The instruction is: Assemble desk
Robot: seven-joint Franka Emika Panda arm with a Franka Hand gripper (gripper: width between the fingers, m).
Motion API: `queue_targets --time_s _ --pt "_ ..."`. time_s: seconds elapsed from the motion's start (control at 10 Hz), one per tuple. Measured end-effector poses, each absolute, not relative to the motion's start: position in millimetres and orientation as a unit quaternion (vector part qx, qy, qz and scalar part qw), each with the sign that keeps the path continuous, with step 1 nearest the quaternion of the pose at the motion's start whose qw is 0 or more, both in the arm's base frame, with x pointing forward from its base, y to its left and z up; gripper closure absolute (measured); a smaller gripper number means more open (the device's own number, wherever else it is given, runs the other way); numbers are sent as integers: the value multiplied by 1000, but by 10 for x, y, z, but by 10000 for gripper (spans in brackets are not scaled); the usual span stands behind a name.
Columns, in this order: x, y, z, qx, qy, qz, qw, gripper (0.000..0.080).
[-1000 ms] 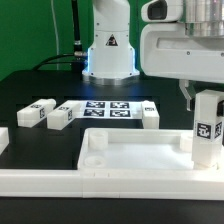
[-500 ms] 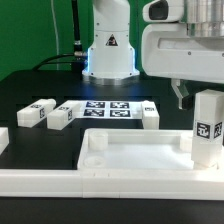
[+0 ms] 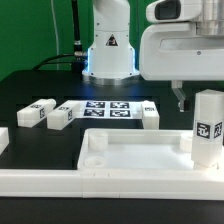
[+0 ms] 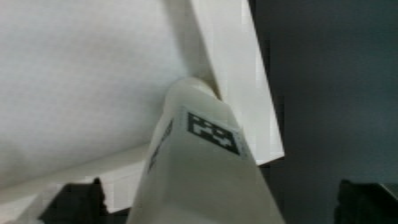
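Open gripper (image 3: 201,97) over a standing leg block (image 3: 207,128)
Exterior view: we see it upright in the tabletop's (image 3: 60,180) corner on the exterior view's right. Wrist view: we see fingers (image 4: 80,202) spread either side, gripping nothing.

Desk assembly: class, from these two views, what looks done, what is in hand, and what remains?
Done: one leg stands upright in the tabletop corner at the exterior view's right; how firmly seated is unclear. In hand: nothing; the gripper is open around that leg. Left: three legs lie loose beside the marker board.
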State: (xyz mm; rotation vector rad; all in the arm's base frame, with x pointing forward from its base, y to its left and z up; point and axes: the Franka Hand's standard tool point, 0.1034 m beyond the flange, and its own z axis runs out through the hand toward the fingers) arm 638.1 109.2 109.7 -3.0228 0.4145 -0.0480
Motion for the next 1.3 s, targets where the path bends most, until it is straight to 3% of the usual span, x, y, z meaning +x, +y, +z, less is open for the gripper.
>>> queue_targets --time_s 1.2,1.3 --pt "6401 1023 1103 -959 -279 -33 33 150" --pt "6400 1024 1101 -960 -277 -33 33 274"
